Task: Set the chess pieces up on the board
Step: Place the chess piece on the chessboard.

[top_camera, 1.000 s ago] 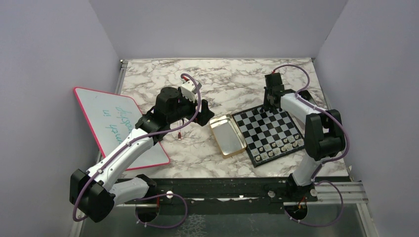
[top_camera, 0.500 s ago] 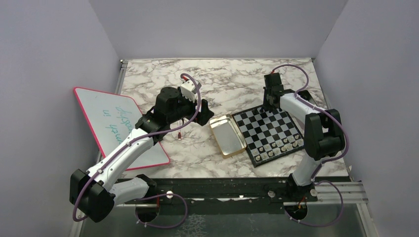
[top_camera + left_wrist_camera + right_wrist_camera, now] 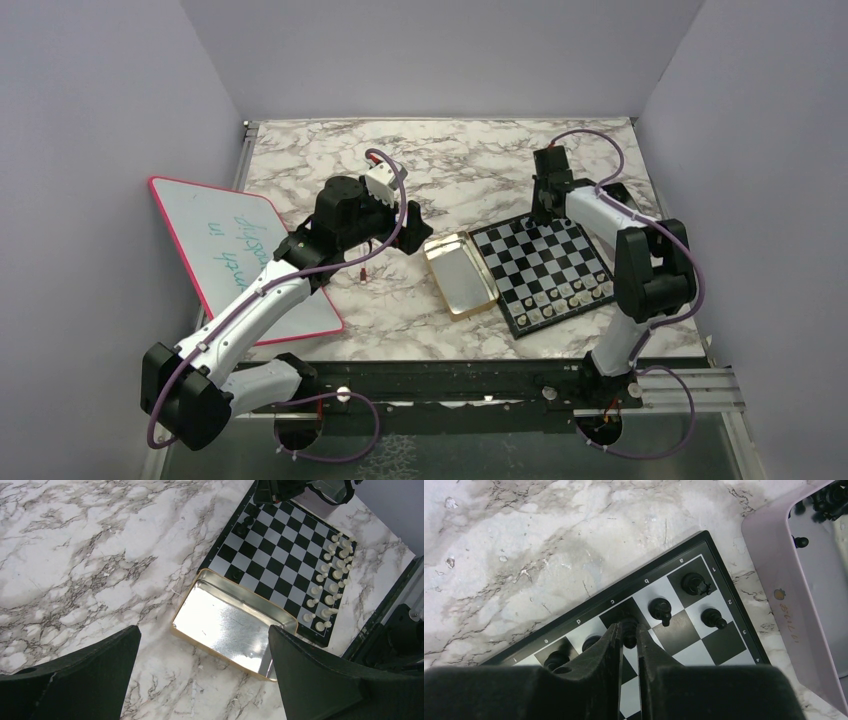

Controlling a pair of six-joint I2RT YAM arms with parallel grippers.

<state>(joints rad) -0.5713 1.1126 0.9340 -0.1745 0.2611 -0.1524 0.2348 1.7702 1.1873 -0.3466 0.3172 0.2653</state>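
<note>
The board (image 3: 545, 262) lies at the right, also in the left wrist view (image 3: 280, 545) and the right wrist view (image 3: 719, 642). Pale chess pieces (image 3: 570, 292) fill its near rows (image 3: 330, 575). Several black pieces (image 3: 694, 583) stand along its far edge. My right gripper (image 3: 545, 212) (image 3: 629, 630) is opening around a black chess piece (image 3: 629, 634) at the dark square by the letter c. My left gripper (image 3: 415, 228) (image 3: 204, 630) is open and empty above the marble, left of the board.
An empty gold tin (image 3: 460, 275) (image 3: 215, 650) lies against the board's left side. A pink-rimmed whiteboard (image 3: 235, 250) lies at the left, with a small red object (image 3: 362, 272) near it. A lilac tray (image 3: 774, 580) holding more black pieces (image 3: 829, 500) sits beyond the board's far corner.
</note>
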